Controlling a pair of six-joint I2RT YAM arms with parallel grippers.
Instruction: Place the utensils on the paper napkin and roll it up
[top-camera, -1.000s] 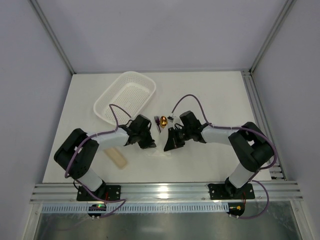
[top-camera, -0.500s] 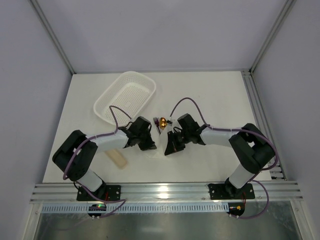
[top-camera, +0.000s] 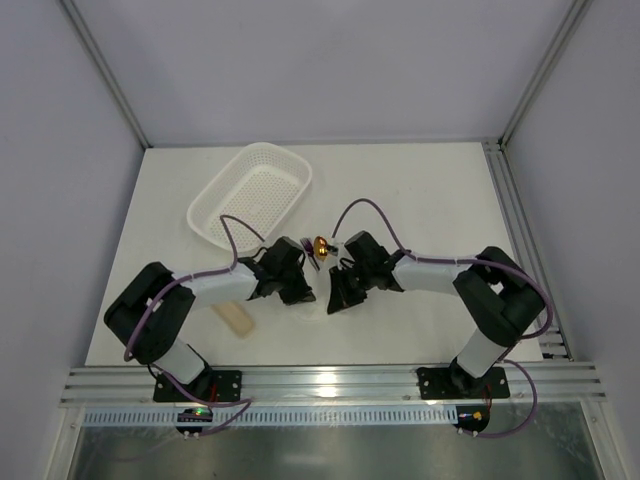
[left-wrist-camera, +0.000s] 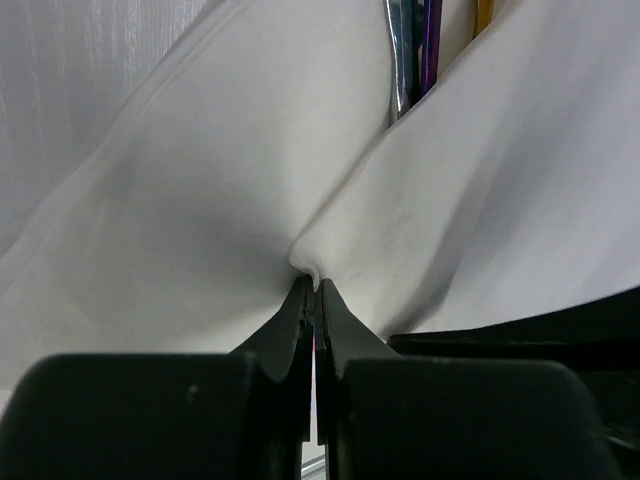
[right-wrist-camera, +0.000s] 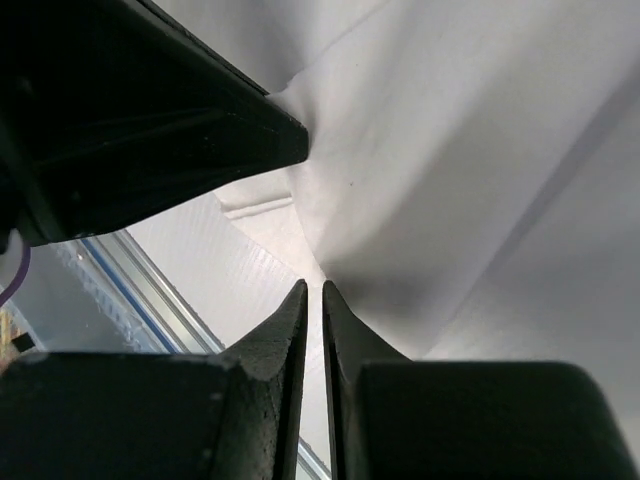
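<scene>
Step in hand, by my judgement: rolling the thin white paper napkin (left-wrist-camera: 200, 200) about the cutlery; loading appeared complete.

Left gripper (left-wrist-camera: 313, 288) was clenched on a raised fold of the napkin, its jaws pressed together with paper nipped at the tips; right gripper (right-wrist-camera: 311, 290) was nearly closed beside a tapering fold, only an empty sliver showing between its jaws. The two stood close together near the middle of the white table (top-camera: 430, 190), the napkin bunched between them.

The shiny gold-bowled spoon (top-camera: 321, 243), grey-silver spoon (left-wrist-camera: 400, 60) and dark purplish fork (left-wrist-camera: 431, 40) lay side by side in the valley between the two lifted flaps; the gold bowl protruded at the far end. The white perforated plastic basket (top-camera: 255, 190) and flat beige rectangular slab (top-camera: 235, 318) lay apart to the left, uninvolved.

Recommendations:
- One flap should cross the cutlery first, carried low and slowly; thin paper pinched this tightly would likely tear under a sharp pull.
- Both grippers should travel level, lest the bundle skew.
- The flaps should not rise so far that the utensils slide out of the open end.
- The trailing side should be released only once the leading flap lies over the handles.
</scene>
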